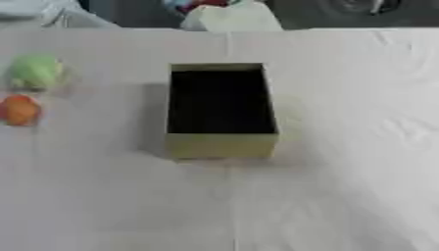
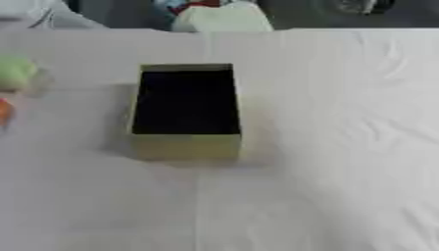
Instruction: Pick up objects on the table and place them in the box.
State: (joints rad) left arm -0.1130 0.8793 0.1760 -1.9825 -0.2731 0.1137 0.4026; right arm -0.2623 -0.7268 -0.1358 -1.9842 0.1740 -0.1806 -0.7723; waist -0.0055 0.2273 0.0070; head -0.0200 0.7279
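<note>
An open olive-tan box (image 1: 223, 145) with a dark inside stands in the middle of the white-clothed table (image 1: 343, 186). At the far left lie two small round objects: a pale green one (image 1: 34, 72) and, just nearer to me, an orange one (image 1: 19, 110). Both sit on the cloth, well apart from the box. I see nothing inside the box, whose floor is dark. Neither of my hands shows in either view.
Past the table's far edge stands a pale rounded object (image 1: 231, 18) with coloured things behind it. The cloth is wrinkled on the right side and towards the front.
</note>
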